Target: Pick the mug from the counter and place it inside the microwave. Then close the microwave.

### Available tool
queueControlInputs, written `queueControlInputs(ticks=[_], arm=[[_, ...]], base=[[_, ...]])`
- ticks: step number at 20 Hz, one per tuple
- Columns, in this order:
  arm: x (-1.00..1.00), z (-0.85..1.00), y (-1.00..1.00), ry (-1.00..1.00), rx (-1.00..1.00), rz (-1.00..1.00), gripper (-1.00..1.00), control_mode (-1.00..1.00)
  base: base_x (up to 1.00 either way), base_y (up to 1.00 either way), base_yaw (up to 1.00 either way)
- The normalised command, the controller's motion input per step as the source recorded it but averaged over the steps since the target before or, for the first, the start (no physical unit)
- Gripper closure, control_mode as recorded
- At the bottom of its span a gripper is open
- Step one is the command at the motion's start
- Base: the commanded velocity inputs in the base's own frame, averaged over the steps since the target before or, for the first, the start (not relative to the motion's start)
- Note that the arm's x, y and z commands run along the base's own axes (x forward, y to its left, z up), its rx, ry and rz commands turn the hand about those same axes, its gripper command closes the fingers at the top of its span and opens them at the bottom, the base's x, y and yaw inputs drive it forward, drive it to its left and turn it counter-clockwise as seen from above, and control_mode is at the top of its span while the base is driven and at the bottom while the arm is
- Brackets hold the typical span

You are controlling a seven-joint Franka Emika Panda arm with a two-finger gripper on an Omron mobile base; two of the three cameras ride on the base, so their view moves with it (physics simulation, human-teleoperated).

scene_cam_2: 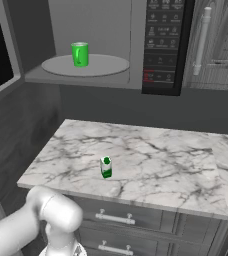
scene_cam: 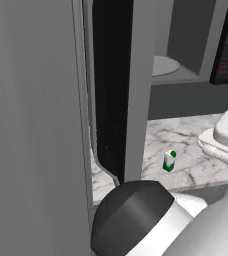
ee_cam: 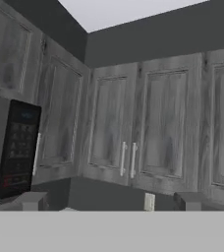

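The bright green mug [scene_cam_2: 79,54] stands upright on the white round plate [scene_cam_2: 103,65] inside the microwave [scene_cam_2: 91,30], left of its dark button panel [scene_cam_2: 163,45]. The microwave's black glass door [scene_cam: 112,90] hangs open, swung out to the left. In the hand view my gripper [ee_cam: 110,202] is open, its fingertips [ee_cam: 30,200] far apart with nothing between them. It faces the upper wall cabinets, away from the mug. The marble counter [scene_cam_2: 156,150] lies below the microwave.
A tiny green-and-white carton [scene_cam_2: 106,167] stands on the counter near its front edge, also seen at the carton [scene_cam: 169,161]. Grey wall cabinets [ee_cam: 133,123] with bar handles line the corner right of the microwave. A tall grey cabinet wall [scene_cam: 33,125] stands close on the left.
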Motion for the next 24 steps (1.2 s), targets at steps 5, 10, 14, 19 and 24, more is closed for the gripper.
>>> queueControlInputs(ticks=[5,10,14,19,24], arm=[[0.06,-0.21,0.32,0.00,-0.01,-0.21,-1.00,-1.00],[0.22,-0.21,0.29,-0.02,-0.01,-0.16,-1.00,-1.00],[0.07,-0.02,0.36,-0.04,0.00,-0.08,-1.00,-1.00],[0.00,0.00,0.39,0.00,0.00,0.00,-1.00,-1.00],[0.00,0.00,0.40,0.00,0.00,0.00,-1.00,-1.00]], base=[[0.00,0.00,0.00],[0.00,0.00,0.00],[0.00,0.00,0.00],[0.00,0.00,0.00],[0.00,0.00,0.00]])
